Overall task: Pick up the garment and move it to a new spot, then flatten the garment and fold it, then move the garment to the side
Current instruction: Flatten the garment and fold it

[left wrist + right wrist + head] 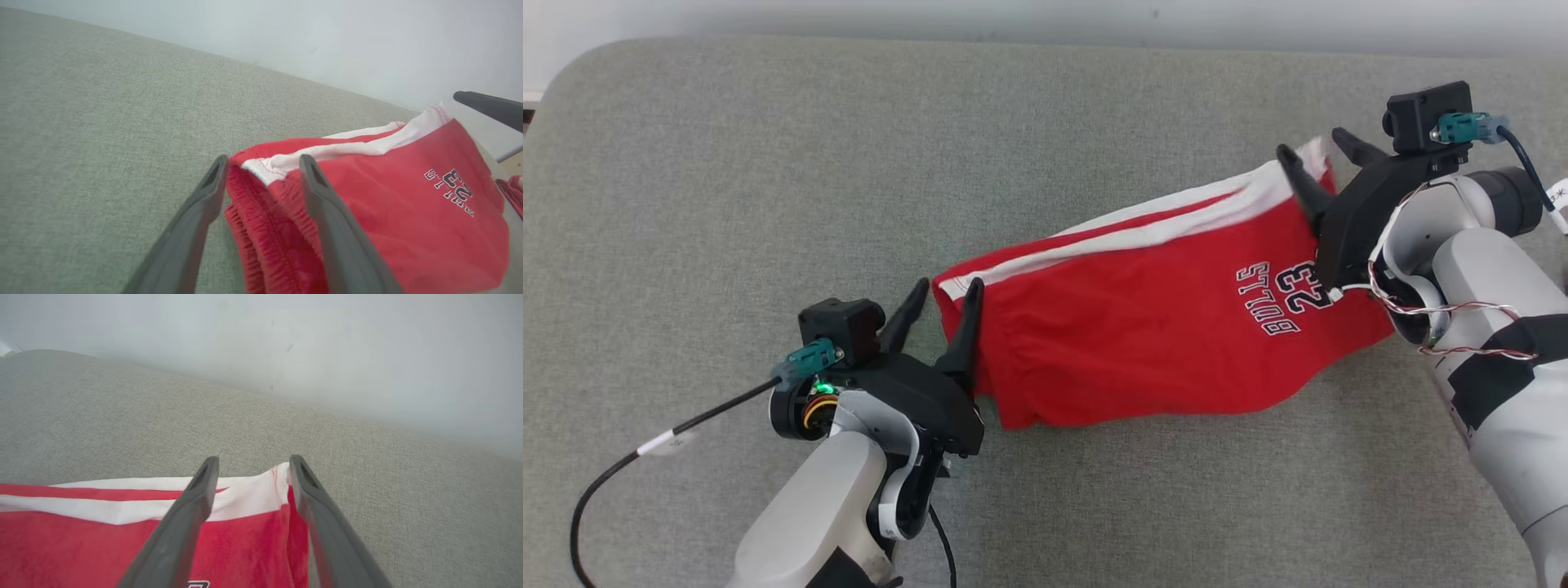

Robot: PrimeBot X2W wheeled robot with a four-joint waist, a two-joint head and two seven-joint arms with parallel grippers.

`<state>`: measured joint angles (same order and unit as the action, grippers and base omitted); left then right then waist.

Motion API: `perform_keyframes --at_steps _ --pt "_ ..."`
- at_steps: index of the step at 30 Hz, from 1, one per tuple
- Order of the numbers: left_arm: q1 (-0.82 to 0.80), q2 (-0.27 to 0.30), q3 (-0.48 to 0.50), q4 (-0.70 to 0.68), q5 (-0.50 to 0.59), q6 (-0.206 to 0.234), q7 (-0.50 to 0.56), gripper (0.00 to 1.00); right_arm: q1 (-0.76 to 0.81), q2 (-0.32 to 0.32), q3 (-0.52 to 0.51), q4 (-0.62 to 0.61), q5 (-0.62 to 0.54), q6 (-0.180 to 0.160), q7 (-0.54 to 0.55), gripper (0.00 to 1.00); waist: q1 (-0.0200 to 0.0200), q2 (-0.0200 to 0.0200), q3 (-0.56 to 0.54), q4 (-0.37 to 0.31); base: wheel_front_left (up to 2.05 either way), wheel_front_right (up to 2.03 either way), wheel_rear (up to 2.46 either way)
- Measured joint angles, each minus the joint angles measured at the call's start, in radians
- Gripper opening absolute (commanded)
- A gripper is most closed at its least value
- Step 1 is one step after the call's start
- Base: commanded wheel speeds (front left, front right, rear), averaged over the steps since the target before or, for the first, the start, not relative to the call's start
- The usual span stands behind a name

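A pair of red shorts (1143,343) lies on the grey cloth-covered surface (768,163). It sits a little right of the middle of the head view and stretches in a slanted line from lower left to upper right. The shorts are folded over on themselves. Two white stripes (1143,230) run along the far edge, and a dark and white print (1286,298) with letters and the number 23 is near the right end.

The left hand (949,283) is at the waistband end of the shorts. Its two dark fingers stand wide apart. In the left wrist view the gathered corner of the waistband sits between them, and the cloth touches the inner side of the right-side finger (327,212). The fingers do not pinch it.

The right hand (1312,143) is at the other end, at the far corner where the white stripes end. Its fingers are also wide. In the right wrist view the white corner of the cloth lies between them, free, with the edge just beside one finger (318,514). I cannot tell if this corner rests flat or is a little lifted.

Behind the surface is a pale wall (1013,16).
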<state>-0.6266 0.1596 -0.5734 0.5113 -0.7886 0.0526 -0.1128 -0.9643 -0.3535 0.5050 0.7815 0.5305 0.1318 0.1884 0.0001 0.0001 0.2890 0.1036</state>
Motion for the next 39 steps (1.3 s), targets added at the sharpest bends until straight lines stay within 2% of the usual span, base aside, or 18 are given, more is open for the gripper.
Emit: perform_keyframes --at_steps 10,12,17,20,27,33,39 --pt "0.093 0.017 0.065 -0.005 0.054 0.033 -0.142 1.00 0.003 0.009 0.028 0.076 0.086 0.000 -0.029 1.00 -0.0001 0.0000 -0.069 -0.005 0.00 0.00 0.00" --pt "0.135 0.029 0.099 -0.044 0.084 0.040 -0.148 1.00 0.013 0.001 0.033 0.085 0.104 0.000 -0.016 1.00 -0.0001 0.0000 -0.086 -0.006 0.00 0.00 0.00" --pt "0.264 0.030 0.235 -0.217 0.244 0.053 -0.150 1.00 0.053 -0.025 0.035 0.114 0.149 0.000 0.017 1.00 -0.0002 -0.0002 -0.121 -0.003 0.00 0.00 0.00" --pt "0.370 0.009 0.311 -0.308 0.336 0.030 -0.150 1.00 0.079 -0.040 0.032 0.139 0.170 0.000 0.031 1.00 -0.0002 -0.0002 -0.128 0.009 0.00 0.00 0.00" --pt "0.494 -0.045 0.412 -0.438 0.481 -0.028 -0.150 1.00 0.087 -0.056 -0.001 0.206 0.194 0.000 0.036 1.00 -0.0002 -0.0002 -0.102 0.034 0.00 0.00 0.00" --pt "0.578 -0.089 0.473 -0.467 0.510 -0.063 -0.150 1.00 0.084 -0.052 -0.026 0.259 0.205 0.000 0.032 1.00 -0.0001 -0.0002 -0.072 0.061 0.00 0.00 0.00" --pt "0.591 -0.102 0.491 -0.478 0.525 -0.087 -0.150 1.00 0.084 -0.046 -0.042 0.310 0.209 0.000 0.040 1.00 -0.0001 -0.0002 -0.048 0.088 0.00 0.00 0.00"
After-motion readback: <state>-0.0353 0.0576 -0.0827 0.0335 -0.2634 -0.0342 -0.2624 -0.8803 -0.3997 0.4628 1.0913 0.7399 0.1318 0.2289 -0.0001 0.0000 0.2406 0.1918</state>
